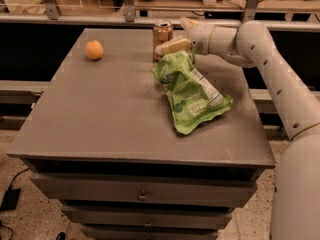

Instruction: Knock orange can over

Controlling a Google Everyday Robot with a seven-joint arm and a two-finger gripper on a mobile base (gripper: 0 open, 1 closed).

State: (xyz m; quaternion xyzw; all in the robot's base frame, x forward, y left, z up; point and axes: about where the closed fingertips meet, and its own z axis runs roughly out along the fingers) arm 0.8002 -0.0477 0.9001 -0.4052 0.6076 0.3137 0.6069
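The orange can [162, 32], coppery with a silver top, stands upright at the far edge of the grey table [100, 114]. My gripper [171, 36] reaches in from the right and sits right at the can. One pale finger [174, 46] lies across the can's lower front. The other finger [186, 23] shows just right of the can's top. The two are spread apart, so the gripper is open. A crumpled green snack bag [192, 91] lies directly below the gripper, with its top touching the can's base.
A round orange fruit [94, 49] sits at the far left of the table. Metal railings and posts run behind the far edge. Drawers fill the cabinet front below. My white arm [280, 79] spans the right side.
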